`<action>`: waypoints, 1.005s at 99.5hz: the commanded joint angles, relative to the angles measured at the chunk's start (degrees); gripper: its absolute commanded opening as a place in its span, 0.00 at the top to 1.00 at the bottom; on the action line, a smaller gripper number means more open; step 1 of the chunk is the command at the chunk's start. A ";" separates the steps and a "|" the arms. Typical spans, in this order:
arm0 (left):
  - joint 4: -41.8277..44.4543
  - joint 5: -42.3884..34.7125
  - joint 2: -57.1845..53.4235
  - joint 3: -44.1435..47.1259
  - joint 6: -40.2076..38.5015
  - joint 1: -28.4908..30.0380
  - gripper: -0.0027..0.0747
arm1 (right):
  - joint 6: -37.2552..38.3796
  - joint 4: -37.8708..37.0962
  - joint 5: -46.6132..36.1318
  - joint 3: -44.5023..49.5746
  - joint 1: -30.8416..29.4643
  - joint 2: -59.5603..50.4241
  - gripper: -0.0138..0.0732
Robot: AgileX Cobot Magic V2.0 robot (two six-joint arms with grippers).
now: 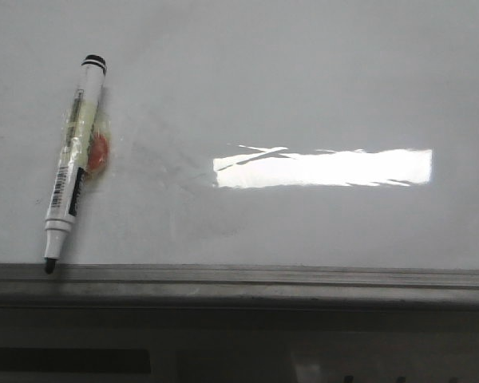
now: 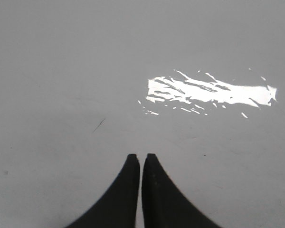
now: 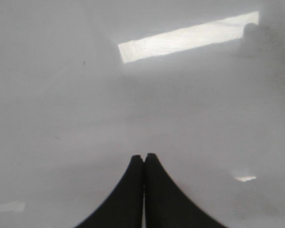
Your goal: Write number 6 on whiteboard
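The whiteboard fills the front view, pale grey and glossy, with faint wipe smudges and a bright rectangular glare. No number 6 shows on it. A white marker with a black cap end and bare black tip lies slanted at the board's left, tip at the near frame edge. An orange-red blob sits beside its barrel. My left gripper is shut and empty above bare board. My right gripper is shut and empty above bare board. Neither gripper shows in the front view.
The grey metal frame edge runs along the board's near side. A short thin dark stroke marks the board in the left wrist view. The glare patch also shows in the left wrist view and the right wrist view.
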 commanded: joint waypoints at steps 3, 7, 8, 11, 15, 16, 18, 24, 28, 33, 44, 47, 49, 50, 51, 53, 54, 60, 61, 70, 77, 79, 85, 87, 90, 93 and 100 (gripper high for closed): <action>0.27 -4.49 3.85 -2.52 -0.08 -0.33 0.96 | -0.13 0.20 -3.44 -2.04 -0.04 1.37 0.91; 0.27 -5.52 4.90 -2.28 -0.08 -0.33 0.89 | -0.13 0.20 -3.44 -1.91 -0.04 1.37 0.91; 0.27 -5.71 5.06 -2.28 -0.08 -0.33 0.86 | -0.13 0.20 -3.44 -1.91 -0.04 1.37 0.91; 0.27 -6.65 5.76 -2.14 -0.08 -0.33 0.79 | -0.13 0.20 -3.92 -1.91 -0.04 1.37 0.91; 0.27 -7.80 6.76 -2.14 -0.08 -0.33 0.65 | -0.13 0.20 -4.48 -1.91 -0.04 1.37 0.91; 0.27 -7.97 6.93 -2.14 -0.08 -0.33 0.65 | -0.13 0.20 -4.61 -1.91 -0.04 1.37 0.91; 0.31 -8.65 7.41 -2.14 -0.08 -0.33 0.56 | -0.13 0.20 -4.92 -1.91 -0.04 1.37 0.91; 0.17 -11.30 9.07 -1.87 -0.08 -0.33 0.43 | -0.13 0.20 -5.20 -1.91 -0.04 1.37 0.91; -0.78 -14.84 10.39 -1.45 -0.27 -0.33 0.38 | -0.13 0.20 -5.20 -1.91 -0.04 1.37 0.91; -2.60 -18.10 11.80 -1.17 -0.21 -0.33 0.37 | -0.13 0.20 -5.09 -1.91 -0.04 1.37 0.91; -1.19 -22.00 14.41 -1.17 -0.21 -0.33 0.39 | -0.13 0.20 -3.32 -1.91 -0.04 1.37 0.91; 0.41 -23.10 14.99 -1.17 -0.21 -0.45 0.40 | -0.13 0.20 -2.82 -1.91 -0.04 1.37 0.91; 1.18 -23.88 15.37 -1.17 -0.21 -0.60 0.40 | -0.13 0.20 -2.77 -1.91 -0.04 1.37 0.91; 1.18 -24.17 15.37 -1.17 -0.21 -0.66 0.41 | -0.13 0.20 -2.77 -1.91 -0.04 1.37 0.91; 1.90 -24.81 15.61 -1.17 -0.21 -0.75 0.41 | -0.13 0.20 -2.77 -1.91 -0.04 1.37 0.91; 2.76 -25.72 15.98 -1.17 -0.21 -1.22 0.41 | -0.13 0.20 -2.77 -1.91 -0.04 1.37 0.91; 3.34 -25.99 16.20 -1.17 -0.21 -1.38 0.41 | -0.13 0.20 -2.77 -1.91 -0.04 1.37 0.91; 5.77 -28.21 16.92 -1.17 -0.21 -3.56 0.41 | -0.13 0.20 -2.77 -1.91 -0.04 1.37 0.91; 6.39 -28.39 17.10 -1.17 -0.21 -3.89 0.41 | -0.13 0.20 -2.77 -1.91 -0.04 1.37 0.91; 8.46 -29.16 17.82 -1.17 -0.21 -9.72 0.41 | -0.13 0.30 -2.88 -1.91 -0.04 1.37 0.91; 8.34 -28.64 18.24 -1.17 -0.87 -15.56 0.41 | -0.13 0.30 -2.77 -1.91 -0.04 1.37 0.91; 7.85 -28.64 18.34 -1.17 -0.99 -17.46 0.41 | -0.13 0.30 -2.77 -1.91 -0.04 1.37 0.91; 6.29 -28.24 18.97 -1.17 -1.17 -22.39 0.42 | -0.13 0.30 -2.63 -1.91 -0.04 1.37 0.91; 5.84 -28.12 19.30 -1.17 -1.17 -24.09 0.43 | -0.13 0.30 -2.63 -1.91 -0.04 1.37 0.91; 5.03 -27.98 19.77 -1.17 -1.17 -26.25 0.43 | -0.13 0.30 -2.52 -1.91 -0.04 1.37 0.91; 3.97 -27.88 20.29 -1.17 -1.17 -28.73 0.44 | -0.13 0.30 -2.54 -1.91 -0.04 1.37 0.91; 0.51 -27.32 21.84 -1.17 -1.17 -33.10 0.44 | -0.13 0.30 -2.54 -1.91 -0.04 1.37 0.91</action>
